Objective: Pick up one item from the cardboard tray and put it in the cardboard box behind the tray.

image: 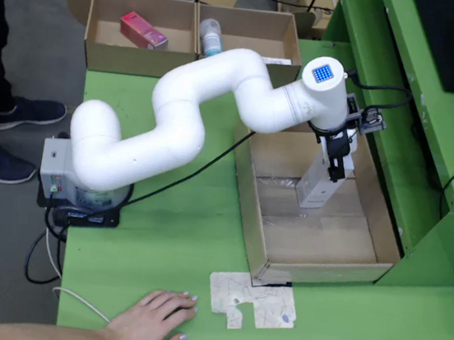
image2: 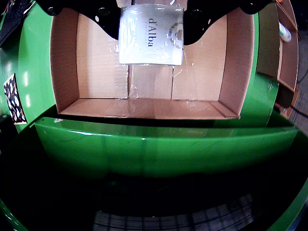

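Over the cardboard tray (image: 369, 229), the hand (image: 337, 163) pinches a white box (image2: 150, 34).

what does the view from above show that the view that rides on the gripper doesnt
Only the view from above shows the white arm, a person's hand on the green table, and the pink carton in the divided cardboard box.
Only the view that rides on the gripper shows the "d'Alba" print on the white box and a spotted card at its left edge.
Both show the gripper shut on that white box, held over the cardboard tray, which holds nothing else visible.
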`<state>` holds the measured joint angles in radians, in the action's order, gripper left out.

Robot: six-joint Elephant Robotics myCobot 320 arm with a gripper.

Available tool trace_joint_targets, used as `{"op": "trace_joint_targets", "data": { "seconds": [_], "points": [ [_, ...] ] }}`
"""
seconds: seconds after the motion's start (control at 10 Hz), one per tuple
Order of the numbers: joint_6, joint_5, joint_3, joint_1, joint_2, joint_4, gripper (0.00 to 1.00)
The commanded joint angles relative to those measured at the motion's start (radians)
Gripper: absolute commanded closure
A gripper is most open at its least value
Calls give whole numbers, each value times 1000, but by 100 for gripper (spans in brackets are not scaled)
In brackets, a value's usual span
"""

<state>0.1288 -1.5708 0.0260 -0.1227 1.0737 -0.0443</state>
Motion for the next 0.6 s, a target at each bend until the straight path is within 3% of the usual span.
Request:
{"op": "trace_joint_targets", "data": {
  "seconds": [0.0,0.2,0.5],
  "points": [
    [-35,-29,-497,12,116,366,100],
    [-26,-18,-670,16,162,455,100],
    [-13,1,-670,15,138,462,100]
  ]
}}
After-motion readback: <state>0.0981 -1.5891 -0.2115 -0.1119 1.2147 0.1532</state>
